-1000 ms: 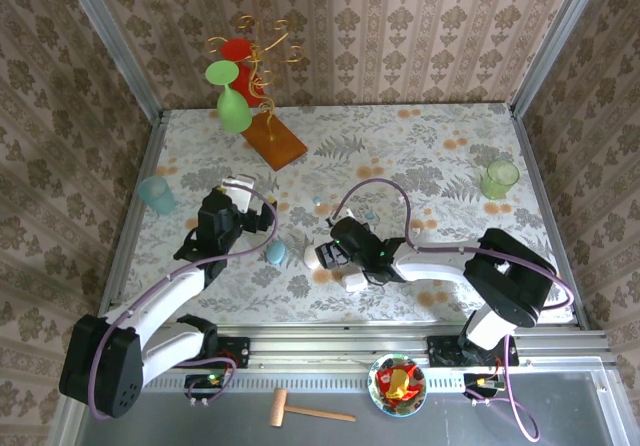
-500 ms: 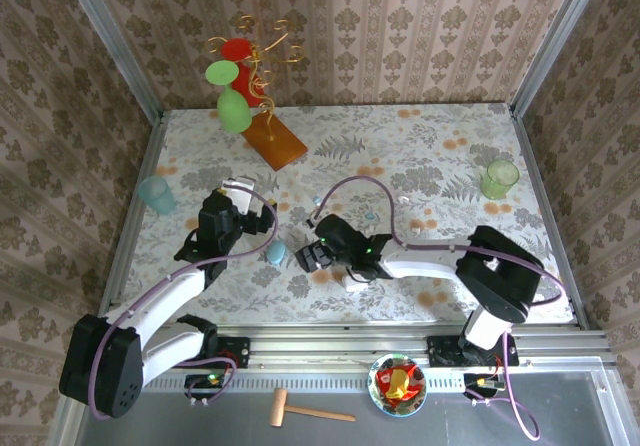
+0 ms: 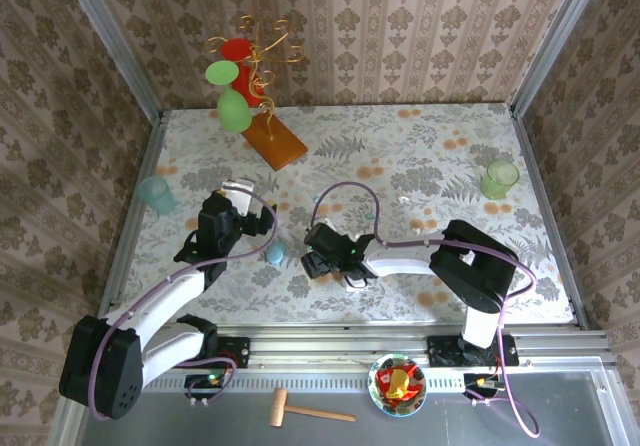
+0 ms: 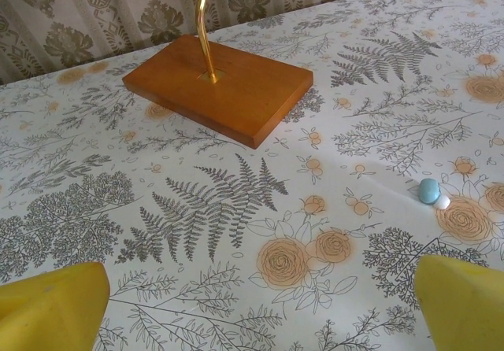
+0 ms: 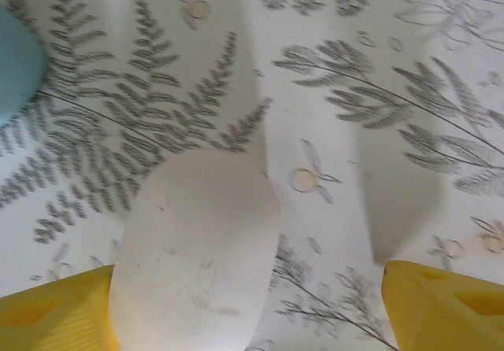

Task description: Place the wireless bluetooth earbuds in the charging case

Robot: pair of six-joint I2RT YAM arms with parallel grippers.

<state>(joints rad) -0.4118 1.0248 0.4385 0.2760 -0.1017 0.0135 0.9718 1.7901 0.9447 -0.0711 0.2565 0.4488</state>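
Earbuds [image 4: 429, 191] lie loose on the desk [image 4: 118, 150], a blue one at 2 o'clock from the left gripper [image 4: 260, 312], which is released. Right gripper [image 5: 250, 308] is released too, a white case [image 5: 197, 249] between its fingers.

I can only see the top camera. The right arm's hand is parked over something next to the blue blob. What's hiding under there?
Observer: The right wrist camera shows a white oval case lying on the flowered cloth, between the right gripper's yellow fingers.
Operator: Ooh! Is the hand squeezing it?
Observer: No. The jaws stand open, and a strip of bare cloth shows between the case and the finger on the picture's right side.
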